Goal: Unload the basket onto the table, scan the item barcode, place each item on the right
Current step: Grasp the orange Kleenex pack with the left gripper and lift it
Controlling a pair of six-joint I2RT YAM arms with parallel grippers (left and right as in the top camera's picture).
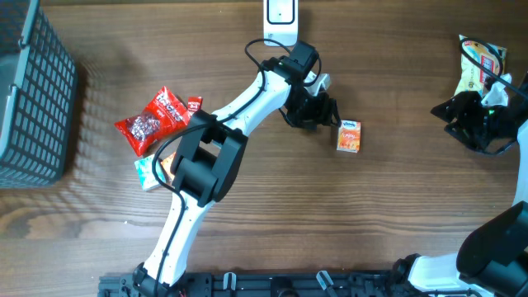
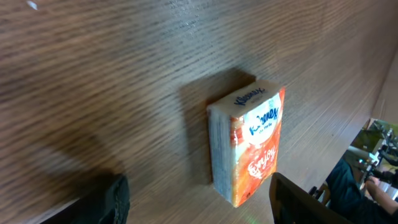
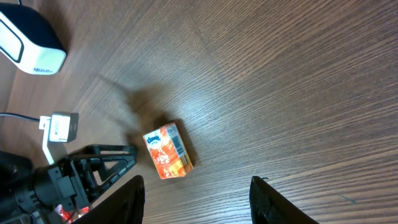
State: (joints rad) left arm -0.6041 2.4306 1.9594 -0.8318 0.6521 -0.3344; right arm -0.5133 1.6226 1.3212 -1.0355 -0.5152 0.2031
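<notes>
Left tool (image 2: 197,190) spread, empty, right tool (image 3: 198,186) likewise; tissue pack (image 1: 349,136) flat, long axis front-to-back, logo end far.

A dark wood-grain table (image 1: 396,214) fills the view; beyond its edge, blurred, perhaps a person (image 2: 351,183).

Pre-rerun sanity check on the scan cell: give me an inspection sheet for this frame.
Surface: wooden table, no spills seen.
Job's things: Kleenex pack lying mid-table; white scanner at the far edge.
Clutter: red snack bag; teal packet partly under the left arm; pale snack bag far right; dark basket far left.
Grippers: left gripper open at the pack, no grip; right gripper open, empty.
Cables: black cable looped along the left arm.
Surroundings: blurred shapes beyond the table edge, cannot tell what.
</notes>
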